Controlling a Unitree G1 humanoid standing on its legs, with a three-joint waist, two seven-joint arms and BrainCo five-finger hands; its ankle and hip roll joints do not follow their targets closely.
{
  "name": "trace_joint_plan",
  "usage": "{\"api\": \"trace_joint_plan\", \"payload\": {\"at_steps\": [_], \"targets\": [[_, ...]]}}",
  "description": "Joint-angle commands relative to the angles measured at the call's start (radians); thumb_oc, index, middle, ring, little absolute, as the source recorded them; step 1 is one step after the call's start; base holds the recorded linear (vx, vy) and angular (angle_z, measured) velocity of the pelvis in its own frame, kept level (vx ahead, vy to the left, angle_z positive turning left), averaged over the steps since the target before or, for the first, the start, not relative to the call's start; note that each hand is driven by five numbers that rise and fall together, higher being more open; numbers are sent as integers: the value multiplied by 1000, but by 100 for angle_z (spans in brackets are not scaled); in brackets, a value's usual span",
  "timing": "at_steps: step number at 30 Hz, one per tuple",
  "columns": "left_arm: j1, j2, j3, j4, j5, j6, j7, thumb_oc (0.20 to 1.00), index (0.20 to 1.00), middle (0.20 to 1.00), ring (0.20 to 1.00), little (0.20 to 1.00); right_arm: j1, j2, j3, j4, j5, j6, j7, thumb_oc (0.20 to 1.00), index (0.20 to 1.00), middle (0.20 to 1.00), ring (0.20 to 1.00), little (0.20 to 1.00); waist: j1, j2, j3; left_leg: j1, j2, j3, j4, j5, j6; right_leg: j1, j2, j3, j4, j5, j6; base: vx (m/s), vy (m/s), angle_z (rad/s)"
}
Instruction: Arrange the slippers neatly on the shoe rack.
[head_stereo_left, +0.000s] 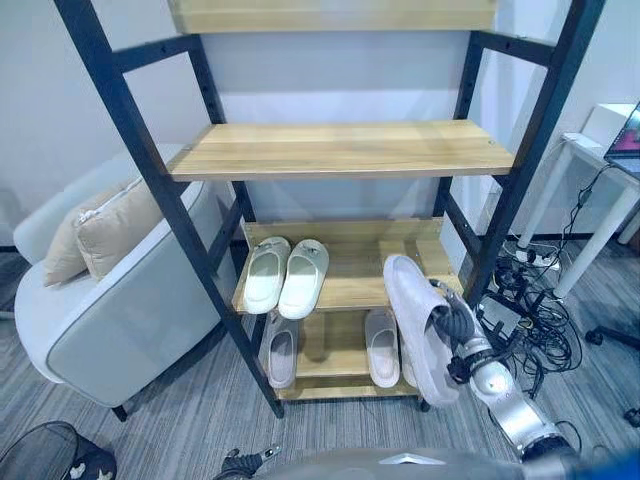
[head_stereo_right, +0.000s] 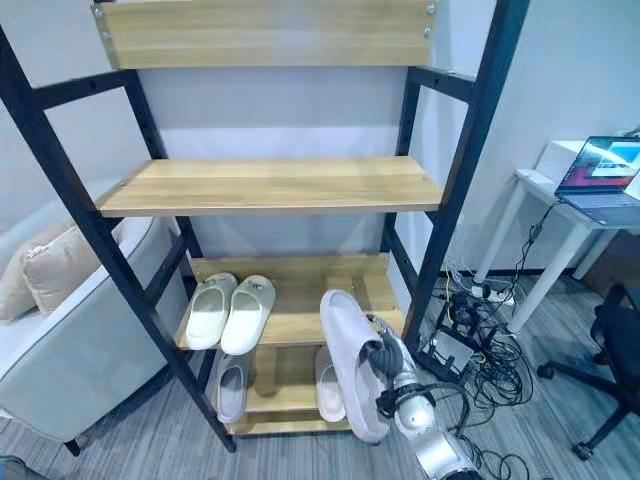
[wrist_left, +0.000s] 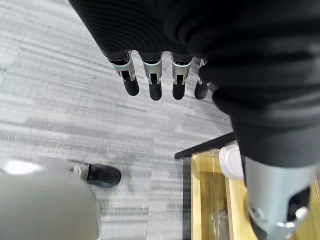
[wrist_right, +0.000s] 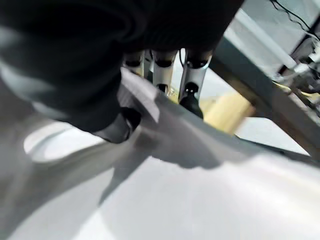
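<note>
Centrally, a shoe rack with a black frame and wooden shelves is seen against a pale wall. Its two upper shelves carry nothing. On the third shelf down, a pair of off-white slippers is set side by side toward the robot's left, toes pointing to the wall. On the lowest shelf, two grey slippers are laid well apart, one at the left and one nearer the middle.

A further light grey slipper is held in front of the rack's right side, tilted with its toe up by the third shelf and its heel down before the lowest one. It is gripped by the right hand, whose fingers are curled over the slipper's edge while the thumb is pressed against it from the other side.

The left hand is hung over the grey carpet beside the rack's bottom corner, its fingers straight and holding nothing.

A grey armchair with beige cushions is placed left of the rack, and a white desk bearing a laptop stands to the right.
</note>
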Motion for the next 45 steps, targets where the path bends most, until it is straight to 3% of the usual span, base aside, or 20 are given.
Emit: {"api": "trace_joint_plan", "payload": {"at_steps": [1, 2, 5, 8, 10, 11, 12, 13, 14, 17, 22, 24, 26, 28, 31, 32, 34, 41, 45], "targets": [[-24, 36, 9, 96, -14, 0, 50, 1000, 1000, 1000, 1000, 1000, -82, -4, -49, -85, 72, -49, 31, 200, 200, 200, 200, 200, 44, -36, 48, 74, -40, 37, 20, -64, 66, -5, -23, -24, 60, -45, -8, 46, -117, -13], [-10, 51, 31, 82, -23, -2, 57, 1000, 1000, 1000, 1000, 1000, -65, -35, -43, -128, 88, -43, 64, 200, 200, 200, 200, 200, 47, -39, 62, 70, -43, 35, 80, -92, 62, 0, -21, -23, 96, -59, -24, 36, -118, -14], [-6, 75, 87, 87, -52, -11, 69, 1000, 1000, 1000, 1000, 1000, -32, -87, -19, -182, 104, -39, 100, 200, 200, 200, 200, 200, 53, -39, 76, 82, -36, 34, 85, -102, 50, 22, -6, -25, 120, -82, -36, 29, -91, -1], [5, 94, 137, 69, -83, -20, 83, 1000, 1000, 1000, 1000, 1000, 26, -112, -6, -193, 115, -37, 107, 200, 200, 200, 200, 200, 61, -39, 64, 91, -2, 33, 43, -60, 32, 27, 22, -33, 124, -100, -45, -25, -72, 12], [-12, 90, 130, 10, -83, -24, 90, 1000, 1000, 1000, 1000, 1000, 37, -106, -9, -170, 131, -41, 78, 200, 200, 200, 200, 200, 67, -45, 81, 40, 14, 31, 35, -25, 17, 10, 25, -88, 138, -110, -43, -222, -16, 43], [-16, 69, 113, -38, -67, -25, 95, 1000, 1000, 1000, 1000, 1000, 29, -91, -23, -141, 128, -46, 49, 200, 200, 200, 200, 200, 63, -56, 102, 14, 27, 94, 40, -21, 20, 10, 6, -144, 132, -112, -33, -418, 74, 149], [195, -19, 19, -275, 16, -49, 119, 1000, 1000, 1000, 1000, 1000, 36, -70, -68, -90, 117, -77, -41, 200, 200, 200, 200, 200, 81, -69, 141, -41, 31, 176, 90, -22, 36, 0, -29, -231, 130, -95, -21, -468, 100, 188], [244, -39, -7, -353, 34, -36, 131, 1000, 1000, 1000, 1000, 1000, 46, -44, -91, -72, 121, -84, -58, 200, 200, 200, 200, 200, 74, -73, 159, -46, 49, 274, 113, -32, 41, -8, -51, -278, 142, -88, -7, -422, 115, 170], [266, -46, -20, -385, 49, -19, 132, 1000, 1000, 1000, 1000, 1000, 53, -31, -110, -72, 116, -88, -66, 200, 200, 200, 200, 200, 66, -72, 160, -47, 52, 321, 115, -35, 45, -22, -59, -294, 148, -80, 1, -220, 104, 167], [256, -37, -7, -333, 54, -30, 127, 1000, 1000, 1000, 1000, 1000, 54, -8, -128, -88, 112, -93, -67, 200, 200, 200, 200, 200, 58, -59, 165, -51, 31, 338, 97, -32, 58, -49, -87, -306, 208, -92, 30, -68, 246, 131], [185, -2, -14, -140, 60, -115, 148, 1000, 1000, 1000, 1000, 1000, 64, 38, -132, -45, 91, -105, -93, 200, 200, 200, 200, 200, 67, -82, 156, -23, -19, 317, 102, -67, 104, -15, -132, -321, 213, -87, 78, 65, 264, 20], [142, 23, -26, -63, 52, -128, 145, 1000, 1000, 1000, 1000, 1000, 36, 59, -112, 8, 61, -125, -127, 200, 200, 200, 200, 200, 73, -96, 158, -24, -49, 310, 107, -79, 138, -30, -177, -323, 277, -54, 123, 49, 274, 0], [121, 35, -35, -36, 54, -126, 145, 1000, 1000, 1000, 1000, 1000, 17, 65, -104, 23, 52, -127, -137, 200, 200, 200, 200, 200, 72, -99, 164, -21, -60, 311, 106, -81, 152, -52, -201, -315, 346, -29, 138, 33, 228, -8], [86, 51, -52, -3, 60, -116, 154, 1000, 1000, 1000, 1000, 1000, 17, 61, -93, 11, 30, -119, -146, 200, 200, 200, 200, 200, 51, -98, 184, -10, -65, 300, 129, -103, 163, -134, -187, -233, 414, -3, 122, 81, 179, -14], [64, 47, -47, -13, 48, -121, 154, 1000, 1000, 1000, 1000, 1000, 14, 39, -76, 17, 9, -110, -139, 200, 200, 200, 200, 200, 39, -102, 210, 18, -75, 306, 161, -136, 160, -183, -199, -233, 340, 25, 109, 103, 6, -13], [46, 50, -52, -34, 49, -117, 161, 1000, 1000, 1000, 1000, 1000, 31, 24, -80, 23, -5, -106, -150, 200, 200, 200, 200, 200, 21, -108, 220, 7, -78, 282, 204, -156, 157, -200, -177, -164, 328, 16, 119, 63, -61, -15], [44, 42, -58, -58, 58, -118, 166, 1000, 1000, 1000, 1000, 1000, 52, 12, -73, 37, -15, -107, -153, 200, 200, 200, 200, 200, 8, -111, 218, 2, -82, 273, 229, -172, 156, -188, -152, -123, 321, -13, 106, 75, -74, 34], [37, 18, -82, -118, 91, -148, 159, 1000, 1000, 1000, 1000, 1000, 56, -30, -42, 76, -62, -90, -161, 200, 200, 200, 200, 200, -2, -104, 233, -44, -52, 258, 366, -237, 135, -192, -130, -118, 437, -119, 47, 28, -122, 7], [37, 17, -67, -108, 79, -172, 141, 1000, 1000, 1000, 1000, 1000, 70, -44, -13, 73, -109, -86, -179, 200, 200, 200, 200, 200, -5, -100, 223, -51, -37, 253, 361, -241, 121, -211, -122, -129, 451, -134, 30, 19, -149, 17]]}}
